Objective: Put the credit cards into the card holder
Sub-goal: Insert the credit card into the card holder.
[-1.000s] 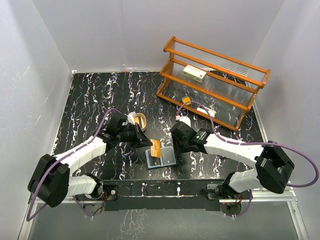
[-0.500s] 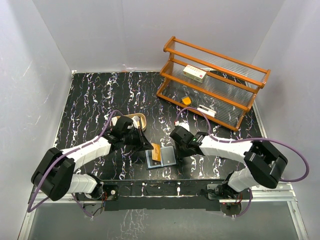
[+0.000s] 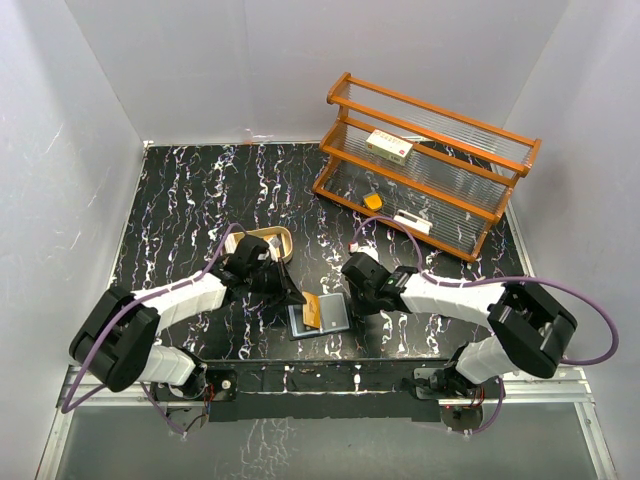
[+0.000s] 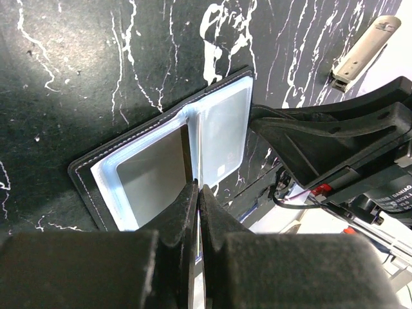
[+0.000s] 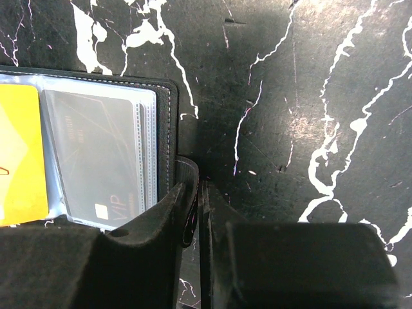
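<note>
Over the card holder (image 3: pixel 338 318), a tan card (image 3: pixel 312 311) pinched in the left end effector (image 3: pixel 300 298) had been lowered. The holder's right edge was about to be clamped by the right end effector (image 3: pixel 352 303), steadying it for insertion.

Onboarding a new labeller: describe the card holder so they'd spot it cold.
On the black marbled table, look between the left claw and right claw. The card holder lies open there: black cover, pale blue sleeves, unlike the tan oval tray farther back.
</note>
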### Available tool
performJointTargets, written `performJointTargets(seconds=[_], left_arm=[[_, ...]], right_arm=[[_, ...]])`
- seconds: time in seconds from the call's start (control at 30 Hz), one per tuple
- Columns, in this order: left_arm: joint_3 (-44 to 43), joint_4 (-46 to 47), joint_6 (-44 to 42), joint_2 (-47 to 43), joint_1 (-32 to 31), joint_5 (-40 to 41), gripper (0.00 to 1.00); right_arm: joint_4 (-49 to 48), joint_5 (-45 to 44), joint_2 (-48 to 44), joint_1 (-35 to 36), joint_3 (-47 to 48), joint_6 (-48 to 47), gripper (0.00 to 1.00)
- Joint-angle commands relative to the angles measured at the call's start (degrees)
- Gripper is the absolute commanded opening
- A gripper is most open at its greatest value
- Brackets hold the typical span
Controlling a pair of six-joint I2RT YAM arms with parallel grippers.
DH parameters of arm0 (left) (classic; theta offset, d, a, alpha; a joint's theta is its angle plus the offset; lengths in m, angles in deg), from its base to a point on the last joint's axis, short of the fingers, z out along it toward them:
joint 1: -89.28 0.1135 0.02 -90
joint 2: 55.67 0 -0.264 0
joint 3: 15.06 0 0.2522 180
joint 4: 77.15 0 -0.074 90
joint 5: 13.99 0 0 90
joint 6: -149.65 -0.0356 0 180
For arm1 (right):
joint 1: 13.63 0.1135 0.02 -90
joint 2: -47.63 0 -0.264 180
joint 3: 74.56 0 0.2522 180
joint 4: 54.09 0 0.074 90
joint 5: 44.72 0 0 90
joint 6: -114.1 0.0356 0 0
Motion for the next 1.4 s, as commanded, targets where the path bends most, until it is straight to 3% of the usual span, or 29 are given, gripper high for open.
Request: performJointTargets(seconds=[0.0, 0.47, 0.77, 1.37], left_arm=[[0.95, 0.60, -0.67, 0.06, -0.28, -0.93, 0.00], [2.50, 0.66, -0.19, 2.55, -0.31, 0.39, 0.00], [1.95, -5.40, 0.01, 1.85, -0.39, 4.00, 0.00], [0.56, -1.94, 1.09, 5.44, -1.10, 7.91, 0.00]], right_arm=[[-2.05, 1.66, -1.14, 0.06, -1.51, 1.05, 0.11], [-3.76, 2.88, -0.66, 0.23, -3.49, 1.84, 0.10], [-4.03, 2.76, -0.71, 0.23, -3.75, 2.01, 0.09], [-6.42, 4.81, -0.79, 0.56, -5.49, 3.42, 0.08]])
